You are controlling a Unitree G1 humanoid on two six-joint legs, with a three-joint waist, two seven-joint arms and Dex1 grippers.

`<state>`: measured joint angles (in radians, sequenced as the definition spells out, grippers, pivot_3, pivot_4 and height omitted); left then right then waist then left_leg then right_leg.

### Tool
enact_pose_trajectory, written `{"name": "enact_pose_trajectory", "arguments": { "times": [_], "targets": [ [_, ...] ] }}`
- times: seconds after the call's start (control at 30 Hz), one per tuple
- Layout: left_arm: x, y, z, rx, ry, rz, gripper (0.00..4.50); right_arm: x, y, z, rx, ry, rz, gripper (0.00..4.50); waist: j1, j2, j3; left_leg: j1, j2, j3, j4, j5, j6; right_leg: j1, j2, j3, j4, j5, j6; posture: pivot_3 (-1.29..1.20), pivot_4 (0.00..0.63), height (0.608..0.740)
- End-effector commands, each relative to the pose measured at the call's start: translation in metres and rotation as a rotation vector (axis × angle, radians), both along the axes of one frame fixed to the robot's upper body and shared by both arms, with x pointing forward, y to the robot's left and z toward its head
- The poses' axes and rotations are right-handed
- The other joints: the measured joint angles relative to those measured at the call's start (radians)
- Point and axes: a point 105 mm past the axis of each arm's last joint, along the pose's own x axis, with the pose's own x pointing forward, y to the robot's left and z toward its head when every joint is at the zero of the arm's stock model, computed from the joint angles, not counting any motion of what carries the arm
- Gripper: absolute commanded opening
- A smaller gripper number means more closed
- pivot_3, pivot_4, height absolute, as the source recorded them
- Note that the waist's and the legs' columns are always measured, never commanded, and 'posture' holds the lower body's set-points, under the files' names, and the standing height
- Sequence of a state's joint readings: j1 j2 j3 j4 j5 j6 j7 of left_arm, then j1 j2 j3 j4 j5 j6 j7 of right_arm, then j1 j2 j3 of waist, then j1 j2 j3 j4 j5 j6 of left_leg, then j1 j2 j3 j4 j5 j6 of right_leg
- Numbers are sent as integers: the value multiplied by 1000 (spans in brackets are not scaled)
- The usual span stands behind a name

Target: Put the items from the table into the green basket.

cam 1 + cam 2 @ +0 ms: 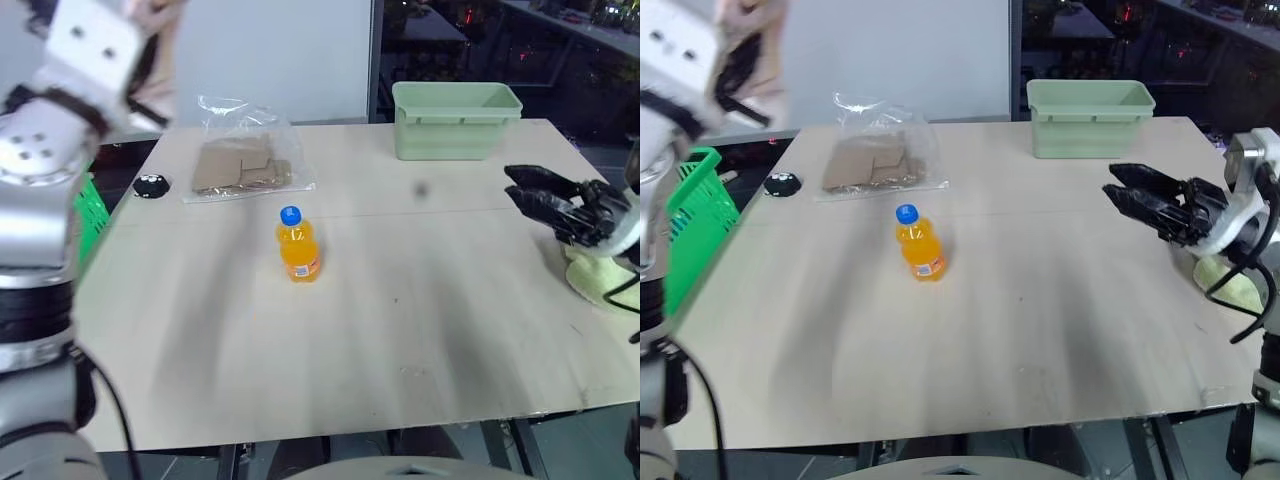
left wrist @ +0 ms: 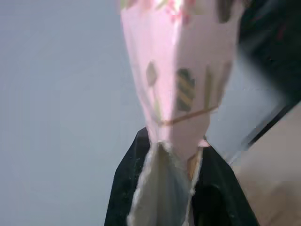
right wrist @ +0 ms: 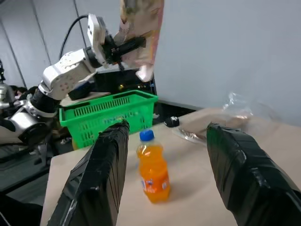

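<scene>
The pink snack packet (image 3: 141, 35) is pinched by its end in the closed left gripper (image 3: 123, 47), raised above the green basket (image 3: 110, 115). The right gripper (image 1: 1140, 200) is held open, empty; the orange bottle (image 1: 297, 245) is left on the table (image 1: 400, 330). A slip could be caused by that thin hold, and the basket missed.

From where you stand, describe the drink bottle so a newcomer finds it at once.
On the beige table, look just in front of the clear bag of cardboard pieces. The small orange bottle stands upright there, alone; its blue cap sets it apart.

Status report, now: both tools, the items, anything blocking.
Left tool shut on pink packet, above green basket. Right tool open, empty. Orange bottle upright on table. Nothing blocking.
</scene>
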<state>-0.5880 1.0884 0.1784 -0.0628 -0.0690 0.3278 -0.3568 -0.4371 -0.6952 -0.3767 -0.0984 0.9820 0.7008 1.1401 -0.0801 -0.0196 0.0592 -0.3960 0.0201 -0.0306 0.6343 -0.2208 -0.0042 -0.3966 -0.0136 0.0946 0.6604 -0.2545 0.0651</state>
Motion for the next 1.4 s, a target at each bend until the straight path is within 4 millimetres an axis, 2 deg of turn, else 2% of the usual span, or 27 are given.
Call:
{"name": "enact_pose_trajectory", "arguments": {
  "times": [0.03,0.13,0.27,0.4,0.53,0.67,0.8,0.97,1.03,1.07,1.1,1.13,1.17,1.27,1.3,1.4],
  "targets": [
    [-14,58,3,110,-15,186,209,6,11,12,-15,-69,-4,2779,15,0,0,0,0,-1,0,0,0,-1,0,-1,1,0,0,83,0,740],
    [-24,111,-13,174,54,330,209,10,24,15,-26,-95,38,2779,41,-2,1,-1,1,-2,0,0,0,-1,0,-4,0,0,-1,98,0,740],
    [-40,161,-28,236,125,480,209,10,42,19,-56,-141,96,2779,71,-4,1,-2,1,-1,0,0,0,-1,-2,-4,-1,0,-1,116,0,740],
    [-53,190,-38,316,185,586,209,7,61,20,-107,-183,159,2779,100,-4,1,-3,1,-1,0,0,0,-1,-3,-6,-1,0,-1,114,0,740],
    [-65,213,-50,427,274,700,209,4,76,19,-128,-217,199,2779,117,-6,0,-3,1,-2,0,0,0,-1,-3,-9,0,0,-1,122,0,740],
    [-78,231,-56,467,319,803,209,3,82,21,-123,-234,216,2779,124,-8,-1,-3,1,-2,0,0,-1,-1,-3,-11,1,0,-1,119,0,740],
    [-75,232,-65,483,348,813,209,7,81,22,-119,-243,193,2779,126,-10,-3,-4,1,-3,1,0,-1,-1,-3,-12,1,0,-1,126,0,740],
    [-64,228,-67,478,345,803,209,15,78,22,-133,-249,113,2779,127,-10,-3,-4,1,-3,1,0,-1,-1,-3,-12,1,0,-1,115,0,740],
    [-60,225,-73,452,360,783,1238,15,77,20,-137,-249,106,2779,125,-10,-3,-4,1,-3,1,0,-1,-1,-3,-12,2,0,-1,107,0,740],
    [-58,224,-74,468,364,783,1450,15,77,19,-138,-247,104,2779,124,-10,-3,-4,2,-3,1,0,-1,-1,-3,-12,2,0,-1,107,0,740],
    [-57,224,-73,502,360,797,1875,15,77,19,-138,-246,102,2779,122,-10,-3,-4,2,-3,1,0,-1,-1,-3,-12,2,0,-1,93,0,740],
    [-58,226,-71,529,360,818,2577,15,76,19,-138,-244,98,2779,121,-10,-3,-4,1,-3,1,0,-1,-1,-3,-12,2,0,-1,93,0,740],
    [-58,227,-69,544,360,832,2844,15,76,19,-137,-242,95,2779,121,-10,-3,-4,1,-3,1,0,-1,-1,-3,-12,2,0,-1,93,0,740],
    [-71,238,-55,546,326,947,4172,14,72,19,-138,-236,78,2779,116,-12,-3,-4,2,-3,1,0,-1,-1,-2,-12,2,0,-1,78,0,740],
    [-74,240,-52,545,317,971,4423,14,71,19,-138,-235,71,2779,115,-11,-3,-4,2,-3,1,0,-1,-1,-2,-12,2,1,-1,71,0,740],
    [-79,245,-53,522,325,1000,4423,14,67,20,-134,-232,49,2779,114,-11,-3,-4,2,-3,1,0,-1,-1,-2,-12,2,1,-1,65,0,740]
  ]
}}
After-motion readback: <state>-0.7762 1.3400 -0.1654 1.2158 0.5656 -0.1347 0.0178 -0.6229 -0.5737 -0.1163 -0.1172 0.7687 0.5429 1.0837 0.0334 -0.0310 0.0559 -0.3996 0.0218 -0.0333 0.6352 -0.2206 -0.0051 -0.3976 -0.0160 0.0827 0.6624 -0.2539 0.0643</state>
